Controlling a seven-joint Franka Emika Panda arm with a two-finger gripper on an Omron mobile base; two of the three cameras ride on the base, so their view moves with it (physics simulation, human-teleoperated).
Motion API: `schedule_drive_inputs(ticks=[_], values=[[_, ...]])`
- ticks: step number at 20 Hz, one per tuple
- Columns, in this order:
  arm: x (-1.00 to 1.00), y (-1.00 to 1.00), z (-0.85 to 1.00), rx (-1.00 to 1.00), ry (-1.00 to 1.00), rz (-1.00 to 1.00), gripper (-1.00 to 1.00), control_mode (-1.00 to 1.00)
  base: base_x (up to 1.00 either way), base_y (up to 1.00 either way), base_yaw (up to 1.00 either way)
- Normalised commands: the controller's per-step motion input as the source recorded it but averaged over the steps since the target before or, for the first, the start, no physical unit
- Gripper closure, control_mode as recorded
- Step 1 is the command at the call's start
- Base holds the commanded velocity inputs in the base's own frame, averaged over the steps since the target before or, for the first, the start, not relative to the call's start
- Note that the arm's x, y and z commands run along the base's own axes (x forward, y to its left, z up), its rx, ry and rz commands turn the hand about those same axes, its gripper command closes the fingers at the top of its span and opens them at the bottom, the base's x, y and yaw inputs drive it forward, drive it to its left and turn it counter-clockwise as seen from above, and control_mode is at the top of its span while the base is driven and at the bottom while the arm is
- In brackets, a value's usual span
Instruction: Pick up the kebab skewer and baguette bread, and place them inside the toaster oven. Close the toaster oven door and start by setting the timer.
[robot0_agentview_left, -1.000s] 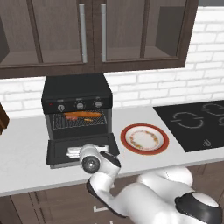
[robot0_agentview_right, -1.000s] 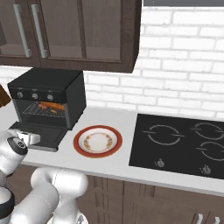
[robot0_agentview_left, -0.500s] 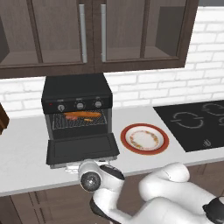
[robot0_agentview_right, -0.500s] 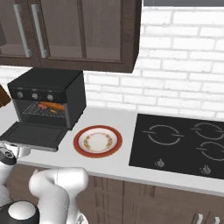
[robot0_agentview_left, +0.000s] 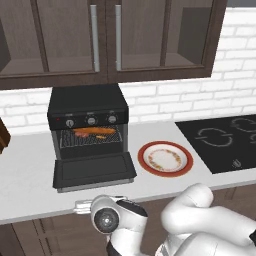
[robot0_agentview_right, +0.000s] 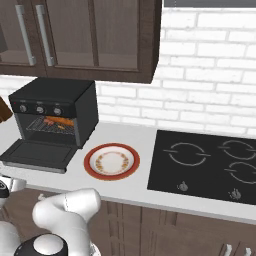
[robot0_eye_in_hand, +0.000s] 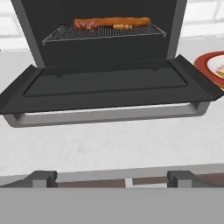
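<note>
Toaster oven (robot0_agentview_left: 87, 107) at counter's left. Toaster oven door (robot0_eye_in_hand: 111, 85) dropped flat, fully down. On rack inside: kebab skewer (robot0_eye_in_hand: 87, 24) left, baguette bread (robot0_eye_in_hand: 127, 21) alongside, touching. Gripper (robot0_eye_in_hand: 112, 178) low before door, fingers spread wide, holding nothing. Plate (robot0_agentview_left: 165, 159) right of oven.

A white brick wall (robot0_agentview_right: 210, 100) is running behind the pale counter (robot0_agentview_left: 30, 165); dark wood cabinets (robot0_agentview_left: 105, 35) are hanging at twelve o'clock.
</note>
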Motion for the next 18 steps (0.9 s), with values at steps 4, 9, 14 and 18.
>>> schedule_drive_inputs(ticks=[4,9,14,18], values=[[0.16,0.0,0.0,0.0,0.0,0.0,-1.0,-1.0,0.0,0.0,0.0],[0.28,0.03,-0.01,0.0,0.0,0.0,-1.0,-1.0,0.0,0.0,0.0],[0.08,0.07,-0.13,0.0,0.0,0.0,-1.0,-1.0,0.0,0.0,0.0],[0.05,0.1,-0.14,-0.02,0.0,0.0,-1.0,-1.0,0.0,0.0,0.0]])
